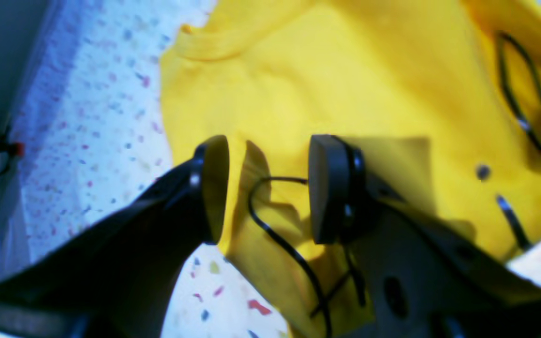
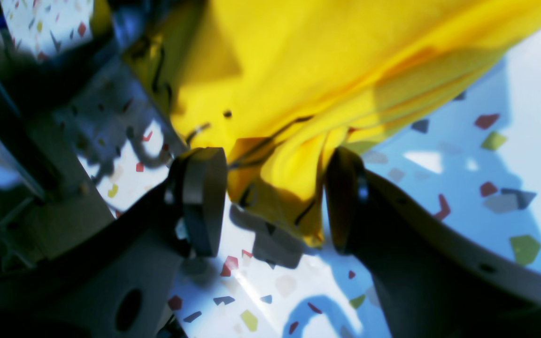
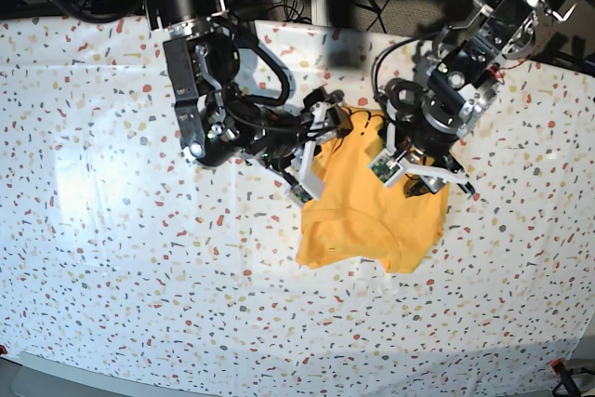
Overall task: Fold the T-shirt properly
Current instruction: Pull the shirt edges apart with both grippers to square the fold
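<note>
1. Well, the T-shirt (image 3: 372, 206) lies bunched near the middle of the table (image 3: 112, 258), a soft mustard-yellow cotton heap, flatter at the near end and gathered up toward the two arms at the far end.
2. Its near edge spreads into a rough rectangle with a slightly curled hem; the cloth looks matte and limp, with shallow folds running across it.
3. The table is covered in a white sheet speckled with small angular chips of red, blue, green and grey, like terrazzo.
4. The left gripper (image 1: 268, 188) hovers over the cloth, its two flat, rounded black pads set well apart; a raised fold of yellow fabric stands between them, but the pads do not press on it.
5. A thin black line (image 1: 289, 249) loops across the gap in the left wrist view, printed on the cloth.
6. The right gripper (image 2: 275, 202) also stands with its fingers apart, straddling a hanging corner of the shirt; the fabric there is creased into several thick pleats and droops toward the speckled sheet. I cannot tell whether the pad on one side touches the cloth.
7. Both arms are dark metal with pale printed brackets, and they crowd the shirt's far end from either side.
</note>
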Robot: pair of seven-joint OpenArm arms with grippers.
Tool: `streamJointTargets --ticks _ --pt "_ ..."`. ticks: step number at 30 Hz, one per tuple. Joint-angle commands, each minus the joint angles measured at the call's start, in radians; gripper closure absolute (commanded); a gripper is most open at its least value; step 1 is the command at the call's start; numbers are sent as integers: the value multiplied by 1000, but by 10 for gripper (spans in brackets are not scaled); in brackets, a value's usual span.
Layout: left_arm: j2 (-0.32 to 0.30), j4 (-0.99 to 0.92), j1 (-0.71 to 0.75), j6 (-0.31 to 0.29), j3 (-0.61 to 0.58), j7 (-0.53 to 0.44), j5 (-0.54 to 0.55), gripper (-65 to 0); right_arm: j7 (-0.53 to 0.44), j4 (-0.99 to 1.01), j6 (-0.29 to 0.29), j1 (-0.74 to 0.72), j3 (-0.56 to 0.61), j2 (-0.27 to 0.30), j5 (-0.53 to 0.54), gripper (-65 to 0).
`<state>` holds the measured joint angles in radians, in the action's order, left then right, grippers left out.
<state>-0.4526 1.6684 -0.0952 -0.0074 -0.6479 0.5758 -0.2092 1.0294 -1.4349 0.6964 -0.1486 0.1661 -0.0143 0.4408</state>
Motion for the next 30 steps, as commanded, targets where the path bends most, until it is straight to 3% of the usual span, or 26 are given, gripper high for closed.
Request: streamJointTargets --ticks 1,4,6,9,10,12,16,19,22,26,30 --pt "-15 13 -18 10 6 -18 -8 -266 -4 -18 2 -20 0 -5 17 -325" --pt "-35 13 -21 12 6 -14 10 -266 0 -20 2 -21 -1 -5 16 -325" --pt "-39 13 -21 50 6 -6 55 -266 -1 -30 2 -21 -2 -3 14 -325" --pt "-39 29 -21 221 6 -14 182 -266 -15 -77 2 -21 -3 1 4 -325" --pt "-39 38 -21 252 6 -23 200 -266 -27 -100 2 -21 -3 3 4 -325" --pt "-39 66 -22 264 6 -29 211 -266 -64 -151 2 -21 -3 13 -4 -325" --pt "-39 142 -21 269 8 -16 211 -266 -137 -247 2 -21 -30 14 -127 -325" --pt "-38 203 -21 332 13 34 211 -266 -126 -298 2 -20 -92 14 -138 -325" --pt "-39 264 -19 372 48 131 211 -266 -81 -339 2 -17 -179 15 -84 -325" --pt "-42 317 11 375 159 148 211 -266 17 -428 2 31 -307 15 79 -325" --pt "-47 332 93 374 315 160 240 -266 45 -554 2 142 -400 48 150 -325"
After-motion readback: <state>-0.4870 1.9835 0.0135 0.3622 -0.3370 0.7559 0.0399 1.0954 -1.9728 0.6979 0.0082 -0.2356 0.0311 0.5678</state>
